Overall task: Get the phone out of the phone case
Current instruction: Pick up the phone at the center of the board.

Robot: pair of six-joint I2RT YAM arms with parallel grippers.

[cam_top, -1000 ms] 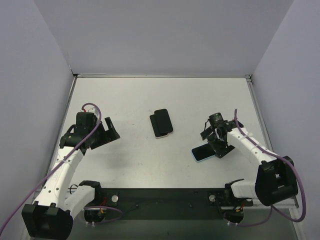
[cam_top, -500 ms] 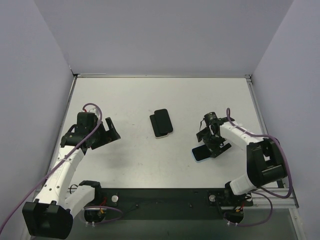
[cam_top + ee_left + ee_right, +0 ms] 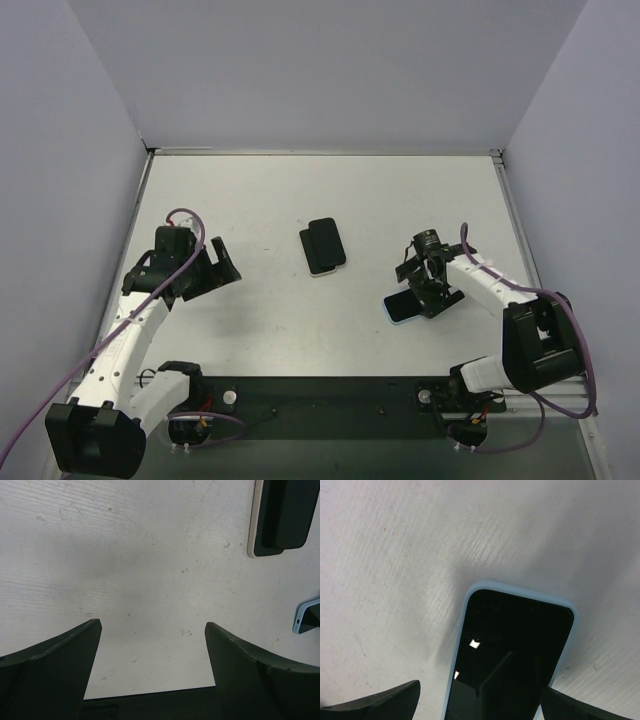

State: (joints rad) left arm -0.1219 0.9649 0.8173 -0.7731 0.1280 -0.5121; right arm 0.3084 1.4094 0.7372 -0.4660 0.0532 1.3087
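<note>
The phone (image 3: 404,307) (image 3: 515,645) is seen lying flat on the desk (image 3: 250,200), screen upward, in the right half and nearer the near edge than the far edge. It is still enclosed in the light blue phone case (image 3: 461,630) (image 3: 299,625), whose rim is seen around the dark glass on three sides in the right wrist view.

The right pincer (image 3: 428,300) (image 3: 479,690) is held over the end of the phone that points toward the right edge. Its fingers (image 3: 375,705) are spread wider than the cased phone, one to each side. Whether either finger is touching the case cannot be told, since the tips are cut off at the bottom of that view.

The left pincer (image 3: 222,262) (image 3: 152,625) is found near the left edge of the desk, well apart from the phone. Its fingers (image 3: 260,675) are spread, and only bare desk is seen between them.

Near the middle of the desk a cream-rimmed flat item (image 3: 320,258) (image 3: 252,525) is laid, with a black slab (image 3: 324,240) (image 3: 285,510) resting on top of it. Both are left well apart from either pincer.
</note>
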